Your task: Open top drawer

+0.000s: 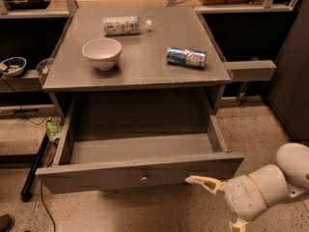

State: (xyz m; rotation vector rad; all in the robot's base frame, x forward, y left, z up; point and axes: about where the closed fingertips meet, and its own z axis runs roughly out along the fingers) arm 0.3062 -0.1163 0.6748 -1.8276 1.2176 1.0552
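Note:
The top drawer (96, 176) is a wide grey drawer under the table top, pulled far out toward me. Its shallow grey box looks empty, and a small round metal knob (144, 178) sits at the centre of its front panel. My gripper (219, 203) is at the lower right, just in front of and below the drawer's right front corner, on a white rounded arm. It is open: one tan finger (203, 181) points left near the front panel, the other (237, 224) hangs down. It holds nothing and does not touch the knob.
On the grey table top (145, 71) stand a white bowl (102, 52), a lying plastic bottle (123, 25) and a lying blue can (186, 56). A side shelf at left holds a small dish (12, 65). A black bar (34, 170) and cables lie on the floor at left.

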